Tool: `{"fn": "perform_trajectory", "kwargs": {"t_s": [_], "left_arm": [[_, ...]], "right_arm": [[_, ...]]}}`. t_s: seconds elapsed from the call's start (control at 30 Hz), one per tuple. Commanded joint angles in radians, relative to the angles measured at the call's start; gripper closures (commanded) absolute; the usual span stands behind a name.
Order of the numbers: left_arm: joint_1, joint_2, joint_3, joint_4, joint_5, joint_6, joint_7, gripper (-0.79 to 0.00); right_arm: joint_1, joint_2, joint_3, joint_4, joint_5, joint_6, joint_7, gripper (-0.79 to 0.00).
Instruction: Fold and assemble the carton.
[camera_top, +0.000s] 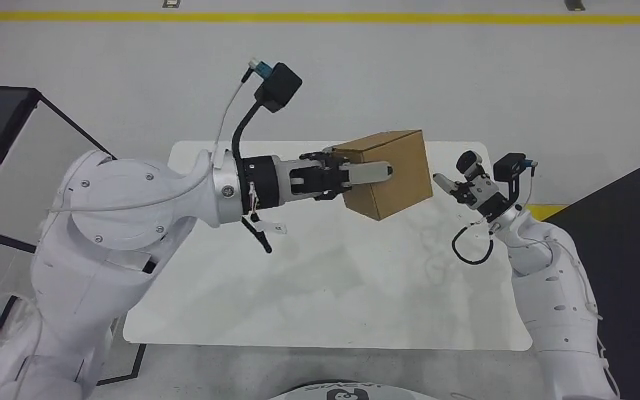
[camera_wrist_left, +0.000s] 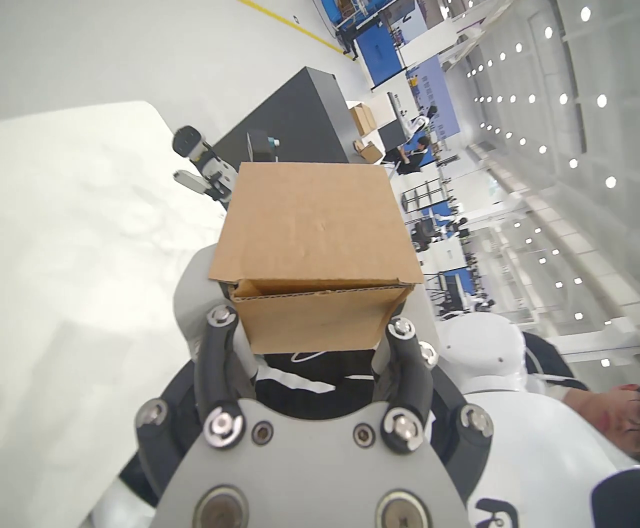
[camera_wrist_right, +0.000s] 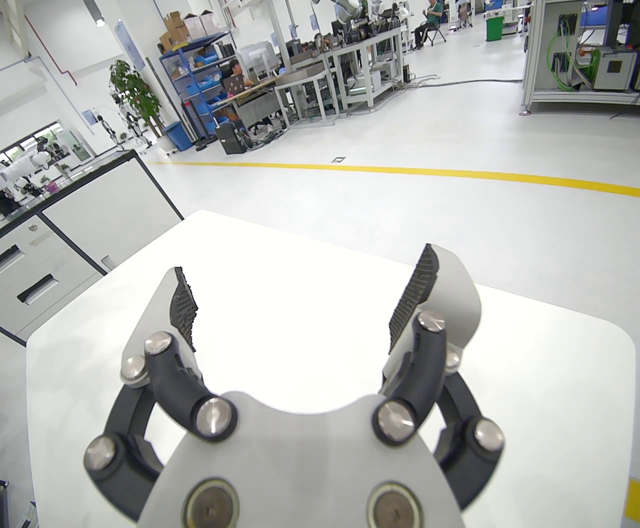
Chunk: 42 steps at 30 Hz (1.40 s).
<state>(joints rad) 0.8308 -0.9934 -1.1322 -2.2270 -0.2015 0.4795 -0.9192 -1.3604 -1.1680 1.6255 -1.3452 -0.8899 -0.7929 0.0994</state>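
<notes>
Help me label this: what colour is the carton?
The carton is plain brown cardboard, clearest in the left wrist view.

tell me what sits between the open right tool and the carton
Nothing. In the top view a narrow gap separates the carton from the right tool, with the bare white table showing beneath it.

We see the brown cardboard carton, folded up into a box, held tilted by the left gripper above the worktop.
</notes>
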Motion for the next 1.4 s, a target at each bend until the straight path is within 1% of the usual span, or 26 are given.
{"fn": "perform_trajectory", "kwargs": {"t_s": [0.0,0.3,0.33,0.4,0.5,0.53,0.63,0.7,0.8,0.87,0.93,0.97,1.23,1.27,1.37], "left_arm": [[-0.012,0.004,0.007,0.005,0.034,-0.039,-0.045,0.000],[-0.012,0.004,0.007,0.005,0.034,-0.039,-0.045,0.000],[-0.005,0.004,0.009,0.004,0.039,-0.053,-0.038,0.000],[0.018,0.006,0.005,0.008,0.053,-0.134,-0.034,0.000],[0.045,0.009,-0.033,0.031,0.013,-0.310,-0.043,0.000],[0.054,0.010,-0.045,0.040,-0.009,-0.388,-0.058,0.000],[0.091,0.014,-0.089,0.094,-0.038,-0.585,-0.078,0.000],[0.109,0.018,-0.116,0.122,-0.039,-0.692,-0.098,0.000],[0.136,0.021,-0.135,0.157,-0.088,-0.823,-0.141,0.000],[0.138,0.024,-0.149,0.174,-0.088,-0.898,-0.176,0.000],[0.141,0.025,-0.151,0.186,-0.100,-0.952,-0.194,0.000],[0.135,0.027,-0.157,0.188,-0.077,-0.955,-0.207,0.000],[0.135,0.027,-0.157,0.188,-0.077,-0.955,-0.207,0.000],[0.137,0.027,-0.161,0.186,-0.061,-0.957,-0.192,0.000],[0.143,0.029,-0.185,0.157,0.093,-1.055,-0.155,0.000]], "right_arm": [[0.000,0.000,0.000,0.000,0.000,0.000,0.000,-0.785],[0.000,0.000,0.000,0.000,0.000,0.000,0.000,-0.785],[0.000,0.000,0.000,0.000,0.000,0.000,0.000,-0.785],[0.000,0.000,0.000,0.000,0.000,0.000,0.000,-0.785],[0.000,0.000,0.000,0.000,0.000,0.000,0.000,-0.785],[0.000,0.000,0.000,0.000,0.000,0.000,0.000,-0.785],[0.000,0.000,0.000,0.000,0.000,0.000,0.000,-0.785],[0.000,0.000,0.000,0.000,0.000,0.000,0.000,-0.785],[0.000,0.000,0.000,0.000,0.000,0.000,0.000,-0.785],[0.000,0.000,0.000,0.000,0.000,0.000,0.000,-0.785],[0.000,0.000,0.000,0.000,0.000,0.000,0.000,-0.785],[0.000,0.000,0.000,0.000,0.000,0.000,0.000,-0.785],[0.000,0.000,0.000,0.000,0.000,0.000,0.000,-0.785],[0.000,0.000,0.000,0.000,0.000,0.000,0.000,-0.785],[0.000,0.000,0.000,0.000,0.000,0.000,0.000,-0.785]]}}
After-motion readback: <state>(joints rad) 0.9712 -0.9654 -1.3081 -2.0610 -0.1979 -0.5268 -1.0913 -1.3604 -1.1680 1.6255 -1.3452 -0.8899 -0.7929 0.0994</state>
